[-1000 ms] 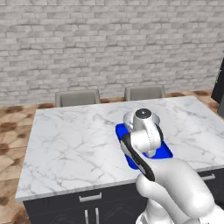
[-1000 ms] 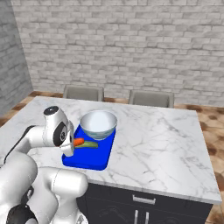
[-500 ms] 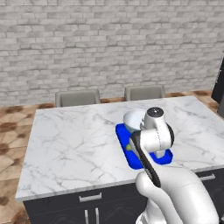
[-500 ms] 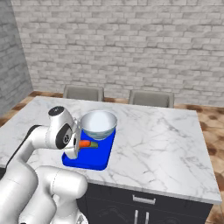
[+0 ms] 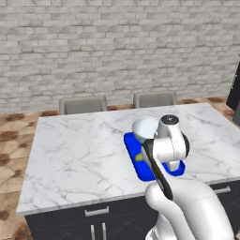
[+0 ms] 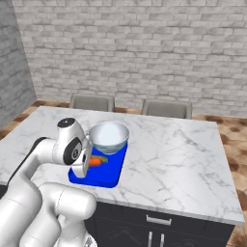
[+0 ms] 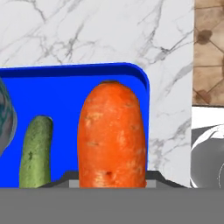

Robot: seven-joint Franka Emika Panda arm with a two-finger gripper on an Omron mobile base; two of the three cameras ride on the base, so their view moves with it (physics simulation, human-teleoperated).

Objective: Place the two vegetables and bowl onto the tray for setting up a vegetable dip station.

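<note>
Partly arm-hidden tray, cucumber

We're looking at a pale grey brick wall out back, two grey chairs tucked behind a white marble island with dark cabinet fronts, and brown patterned stone tile floor.

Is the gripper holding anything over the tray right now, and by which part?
The carrot, gripped at one end, by the look of the hand view; the fingertips show on either side of it. It hangs over the tray, beside the cucumber.
</note>
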